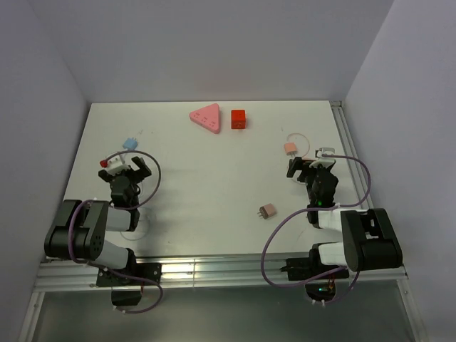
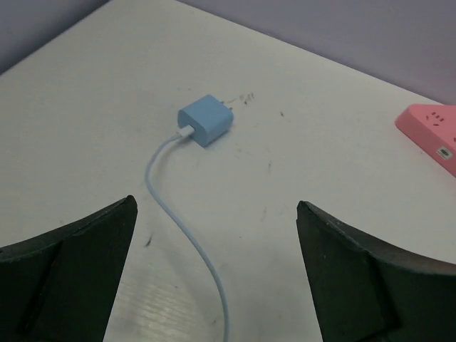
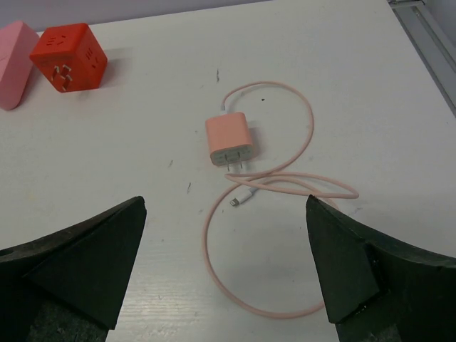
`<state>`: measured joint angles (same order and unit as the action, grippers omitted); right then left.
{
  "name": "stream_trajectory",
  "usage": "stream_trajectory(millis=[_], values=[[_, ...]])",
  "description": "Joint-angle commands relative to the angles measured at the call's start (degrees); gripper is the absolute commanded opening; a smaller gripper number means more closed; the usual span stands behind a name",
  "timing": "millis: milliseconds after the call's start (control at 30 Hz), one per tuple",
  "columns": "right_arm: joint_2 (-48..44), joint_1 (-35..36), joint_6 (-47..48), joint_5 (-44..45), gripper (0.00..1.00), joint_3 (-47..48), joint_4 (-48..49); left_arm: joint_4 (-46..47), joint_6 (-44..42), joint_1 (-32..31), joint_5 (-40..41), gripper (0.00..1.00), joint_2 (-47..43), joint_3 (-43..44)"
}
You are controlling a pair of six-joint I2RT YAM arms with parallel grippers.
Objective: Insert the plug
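A blue plug (image 2: pixel 206 120) with a pale blue cable (image 2: pixel 187 235) lies on the white table; it also shows in the top view (image 1: pixel 130 144). My left gripper (image 2: pixel 216 274) is open and empty, just short of it, with the cable running between its fingers. A pink plug (image 3: pixel 229 140) with a looped pink cable (image 3: pixel 285 178) lies ahead of my right gripper (image 3: pixel 226 267), which is open and empty. The pink plug shows in the top view (image 1: pixel 290 149). A pink triangular socket strip (image 1: pixel 206 117) and a red socket cube (image 1: pixel 238 119) sit at the far middle.
A small brownish plug (image 1: pixel 267 210) lies near the middle front. The red cube (image 3: pixel 68 58) and an edge of the pink strip (image 3: pixel 14 44) show at the right wrist view's upper left. The pink strip's corner (image 2: pixel 431 134) shows at the left wrist view's right. A metal rail (image 1: pixel 353 153) runs along the table's right edge.
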<state>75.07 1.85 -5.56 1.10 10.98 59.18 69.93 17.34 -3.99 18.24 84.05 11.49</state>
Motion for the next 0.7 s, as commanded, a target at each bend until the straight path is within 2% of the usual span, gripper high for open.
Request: stream_trajectory(millis=[0, 33, 67, 100, 167, 200, 267, 300, 333, 367, 400, 433, 467, 500, 533, 567, 600, 633, 667], values=[[-0.7, 0.0, 1.6, 1.3, 1.00, 1.7, 4.2, 1.6, -6.7, 0.1, 4.7, 1.00, -2.4, 1.6], [-0.7, 0.0, 1.7, 1.3, 1.00, 1.7, 3.8, -2.0, -7.0, -0.5, 7.5, 0.99, -4.1, 3.0], [-0.8, 0.1, 1.7, 1.3, 1.00, 1.4, 3.9, -13.6, -6.7, -2.0, 10.0, 1.00, -7.6, 5.0], [-0.8, 0.0, 1.6, 1.3, 1.00, 1.7, 3.8, -18.0, -6.4, -2.8, 12.3, 1.00, -8.9, 9.7], [-0.8, 0.0, 1.7, 1.3, 1.00, 1.7, 3.8, -25.1, -1.9, -4.6, 17.8, 1.00, -12.0, 13.5], [-0.7, 0.1, 1.6, 1.3, 1.00, 1.7, 3.8, -32.3, 0.5, -4.7, 17.6, 1.00, -13.1, 17.0], [-0.7, 0.0, 1.6, 1.2, 1.00, 1.7, 3.8, -40.1, 7.3, -4.7, 17.8, 1.00, -15.5, 20.7], [-0.7, 0.0, 1.6, 1.3, 1.00, 1.6, 3.8, -47.5, 11.0, -4.7, 18.8, 1.00, -15.9, 24.2], [-1.0, 0.1, 1.7, 1.7, 1.00, 1.4, 4.3, -52.0, 19.3, -4.7, 20.3, 0.99, -16.2, 26.3], [-1.7, 0.2, 1.9, 2.1, 1.00, 1.7, 3.4, -55.7, 22.2, -4.7, 20.2, 1.00, -16.1, 28.4], [-2.7, 0.3, 1.9, 3.0, 1.00, 2.0, 1.7, -58.0, 22.6, -4.7, 17.3, 0.99, -15.9, 32.2], [-5.0, 1.4, 1.5, 7.3, 1.00, 1.9, 0.1, -58.0, 18.6, -4.6, 13.5, 0.99, -15.2, 33.8], [-6.5, 2.2, 1.0, 10.2, 1.00, 2.4, -2.2, -57.8, 15.1, -4.6, 6.4, 0.99, -13.7, 35.2], [-8.1, 2.7, -0.3, 12.5, 1.00, 5.2, -6.3, -57.9, 11.8, -4.5, -4.7, 0.99, -12.5, 38.3], [-11.1, 2.9, -4.9, 17.0, 1.00, 7.8, -19.1, -57.3, 9.7, -4.5, -9.2, 0.99, -11.1, 39.8], [-12.3, 2.9, -8.0, 19.2, 1.00, 14.4, -26.7, -55.9, 8.8, -4.5, -12.8, 0.99, -8.8, 41.2], [-12.8, 2.9, -11.4, 19.5, 1.00, 18.0, -34.2, -54.4, 7.8, -4.5, -20.3, 1.00, -7.5, 41.6], [-12.6, 2.8, -14.1, 18.7, 1.00, 21.2, -46.4, -51.2, 6.5, -4.5, -22.3, 1.00, -4.4, 42.2], [-12.2, 2.7, -14.7, 16.1, 1.00, 23.9, -49.4, -51.1, 7.0, -4.5, -23.2, 0.99, -2.6, 44.7]])
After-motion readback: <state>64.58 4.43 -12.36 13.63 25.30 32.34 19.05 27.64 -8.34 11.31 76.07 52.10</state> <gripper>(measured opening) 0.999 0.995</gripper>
